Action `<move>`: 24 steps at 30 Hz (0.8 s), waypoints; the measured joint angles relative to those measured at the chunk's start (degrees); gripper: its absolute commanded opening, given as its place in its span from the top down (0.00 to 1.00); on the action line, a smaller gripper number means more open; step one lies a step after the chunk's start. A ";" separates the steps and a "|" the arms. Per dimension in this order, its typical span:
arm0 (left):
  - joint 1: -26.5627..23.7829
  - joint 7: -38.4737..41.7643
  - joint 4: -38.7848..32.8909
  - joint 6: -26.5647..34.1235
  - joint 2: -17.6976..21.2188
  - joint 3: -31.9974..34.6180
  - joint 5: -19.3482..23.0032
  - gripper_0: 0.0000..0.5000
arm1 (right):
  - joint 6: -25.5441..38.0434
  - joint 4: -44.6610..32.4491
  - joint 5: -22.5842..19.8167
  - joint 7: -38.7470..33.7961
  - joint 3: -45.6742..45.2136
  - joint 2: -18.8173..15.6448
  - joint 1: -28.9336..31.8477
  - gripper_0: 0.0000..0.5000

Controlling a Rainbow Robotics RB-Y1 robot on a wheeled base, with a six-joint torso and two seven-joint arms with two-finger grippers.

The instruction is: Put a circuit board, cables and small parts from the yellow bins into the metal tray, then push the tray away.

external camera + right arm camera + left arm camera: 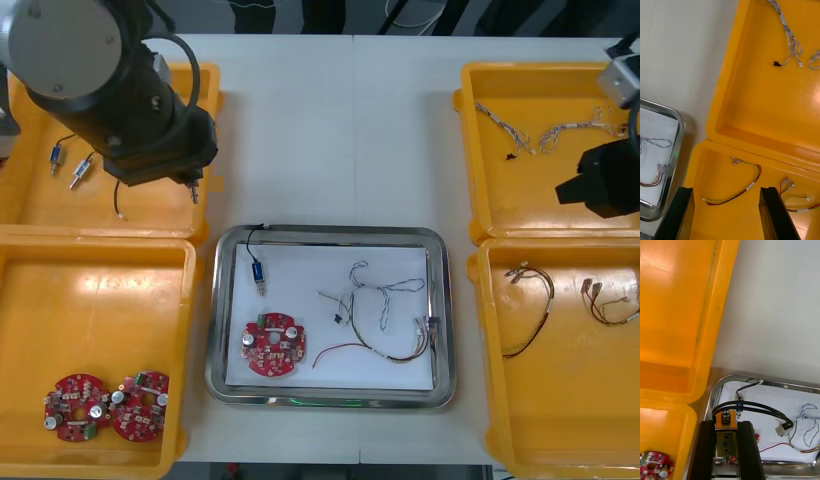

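My left gripper (725, 425) is shut on a small metal part (726, 417) with a looped black cable (752, 408). It hangs over the far left corner of the metal tray (440, 300), beside the far left yellow bin (30, 200). The tray, white inside, holds a round red circuit board (272, 345), a small blue part (258, 272), a twisted blue and white cable (372, 285) and a red and yellow cable (385, 352). My right gripper (726, 191) stands open with nothing between its fingers, above the two right bins, where red and yellow cables (738, 189) lie below it.
The far left bin holds small metal parts (68, 165). Two circuit boards (105, 405) lie in the near left bin. The far right bin (470, 150) has blue and white cables (555, 130); the near right bin (490, 380) has red and yellow cables (530, 300).
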 measured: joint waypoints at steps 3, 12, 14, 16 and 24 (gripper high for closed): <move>0.00 5.50 -1.26 0.03 -0.91 -2.29 -1.12 1.00 | 0.00 0.00 0.64 0.00 -3.03 -0.13 2.32 0.00; -0.01 7.41 -3.38 0.03 -3.99 -10.29 -5.02 1.00 | 0.00 0.03 2.87 0.00 -7.48 -0.17 9.16 0.00; -0.02 7.42 -3.39 0.03 -4.74 -12.23 -6.15 1.00 | 0.00 0.03 2.87 0.00 -8.43 -0.17 11.13 0.00; -0.02 7.47 -3.39 -0.08 -5.37 -14.09 -7.23 1.00 | 0.00 0.03 2.87 0.00 -9.30 -0.17 12.84 0.00; -0.02 10.87 -3.39 -3.01 -6.64 -19.86 -9.06 1.00 | 0.00 0.04 3.39 0.05 -11.30 -0.17 15.66 0.00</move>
